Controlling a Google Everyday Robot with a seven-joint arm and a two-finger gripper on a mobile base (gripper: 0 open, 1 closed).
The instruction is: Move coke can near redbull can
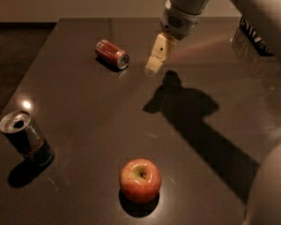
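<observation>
One dark, glossy table (84, 116) fills nearly the whole camera view and bears every other item. The robot arm (187, 8), pale grey, enters from the upper right and slants down and to the left over the far half of the table. Its shadow (187, 111) lies on the surface as a broad dark band running from mid-table toward the right front corner.

The gripper (152, 68), tan in colour, hangs at the end of the arm with its tip pointing down and left, low over the table. It holds nothing; whether it is set wide or narrow cannot be told.

A dark wire basket (255, 34) shows in part at the far right edge, behind the arm.

The redbull can (25, 137) stands upright near the left front edge, its silver top and dark opening turned toward the camera; a small bright glint (25, 105) marks the table just behind it.

A red-yellow apple (140, 180) sits stem-side up near the front edge, to the right of the redbull can and apart from it.

The coke can (112, 54) lies on its side on the far left part of the table, one silver end facing right and forward. It is just left of the gripper, not touching it, and well apart from the redbull can.
</observation>
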